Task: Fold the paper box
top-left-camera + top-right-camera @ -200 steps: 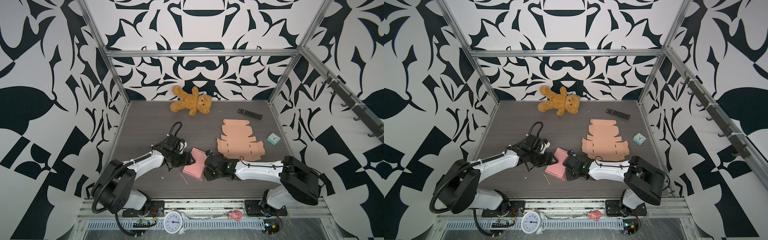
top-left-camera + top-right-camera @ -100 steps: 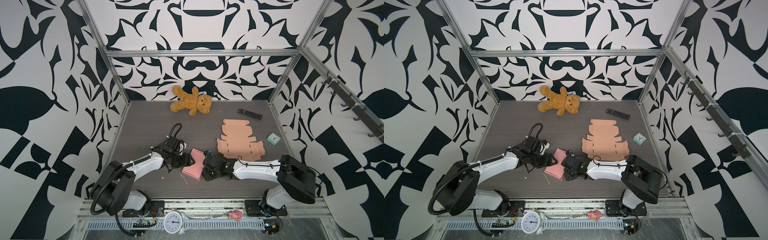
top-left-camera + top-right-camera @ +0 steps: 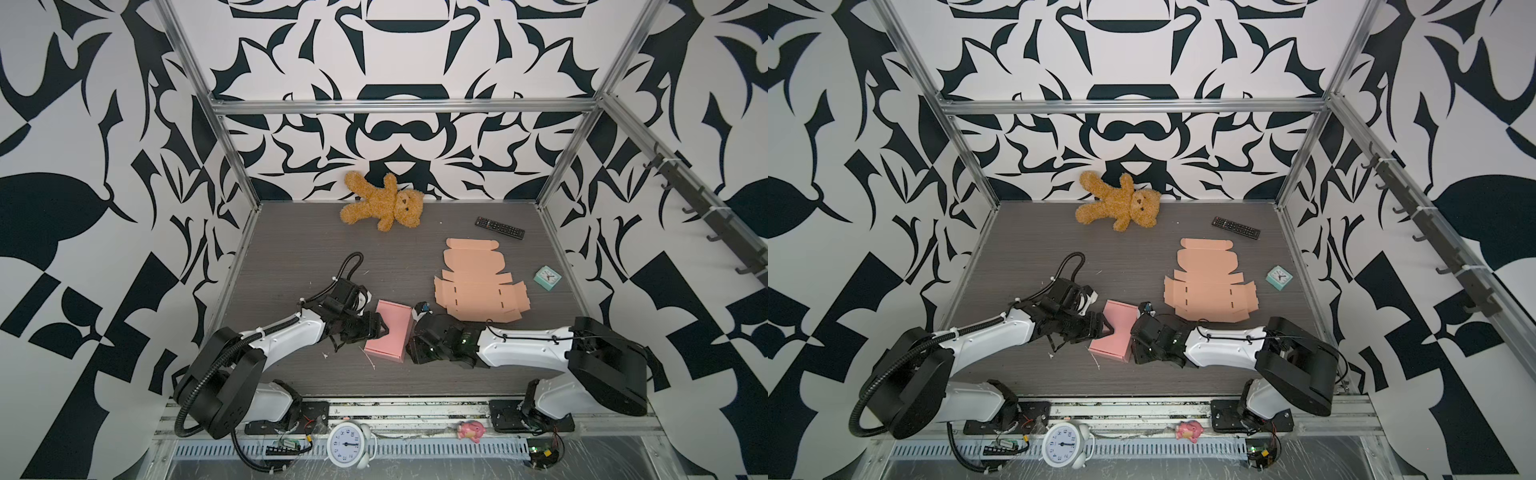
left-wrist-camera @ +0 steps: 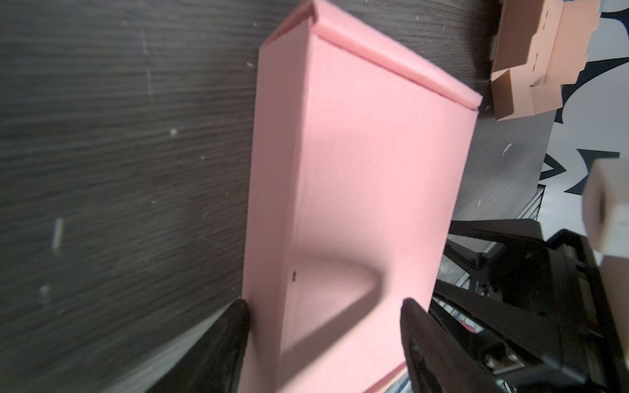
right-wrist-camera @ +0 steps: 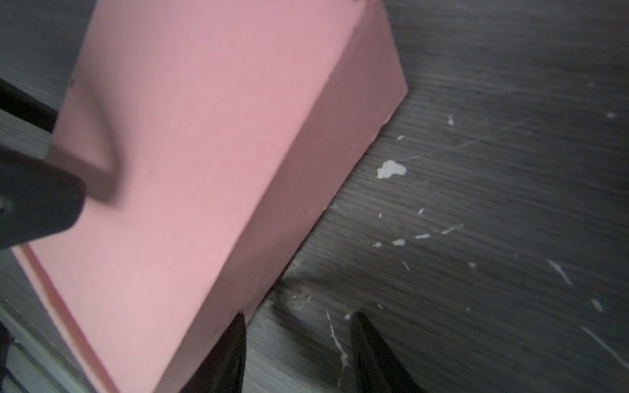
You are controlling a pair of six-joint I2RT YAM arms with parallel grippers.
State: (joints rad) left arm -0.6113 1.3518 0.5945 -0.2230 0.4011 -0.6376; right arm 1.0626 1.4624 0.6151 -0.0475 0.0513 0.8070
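Note:
The pink paper box (image 3: 388,334) (image 3: 1115,332) lies closed on the dark table between both arms. My left gripper (image 3: 383,329) (image 4: 325,313) is open and straddles the box's left long edge. One of its fingers (image 4: 238,323) sits against the side wall, and the other hovers over the lid and casts a shadow on it. My right gripper (image 3: 410,356) (image 5: 299,323) is open at the box's right side. One of its fingers (image 5: 235,333) touches the wall by a corner, and only table shows between the two.
A flat tan cardboard blank (image 3: 478,286) (image 4: 544,51) lies just behind the right arm. A teddy bear (image 3: 382,203), a remote (image 3: 498,227) and a small teal clock (image 3: 547,277) lie further back. A white alarm clock (image 3: 348,444) stands on the front rail.
The right gripper's jaws have opened wider beside the box. The left gripper has barely shifted, and the pink box has turned a little.

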